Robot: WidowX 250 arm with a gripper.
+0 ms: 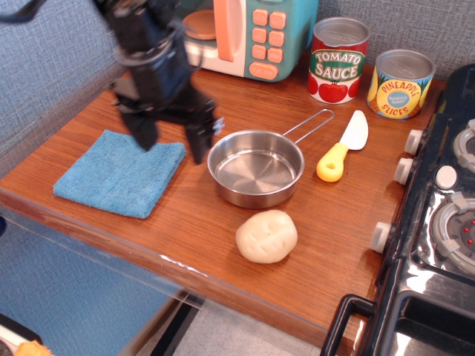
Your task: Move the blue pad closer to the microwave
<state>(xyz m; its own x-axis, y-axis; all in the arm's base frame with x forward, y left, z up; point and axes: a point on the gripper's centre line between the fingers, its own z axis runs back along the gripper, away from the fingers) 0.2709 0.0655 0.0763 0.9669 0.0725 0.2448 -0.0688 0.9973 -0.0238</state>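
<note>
A wooden counter (185, 222) holds a folded blue pad (111, 176) at the near left. A black gripper (171, 142) hangs above the pad's far right corner, fingers spread, holding nothing. Right of it sits a steel pan (255, 168), with a pale dough-like lump (266, 236) nearer. A yellow-handled knife (342, 147) lies further right. The teal microwave (252, 33), a tomato sauce can (338, 60) and a pineapple slices can (400, 84) line the far edge.

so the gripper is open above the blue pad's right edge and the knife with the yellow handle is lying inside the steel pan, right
Not quite. The knife lies on the wooden counter to the right of the steel pan, not inside it; the pan is empty. The rest holds: the gripper is open above the blue pad's right edge. The observation.image view shows this.
</note>
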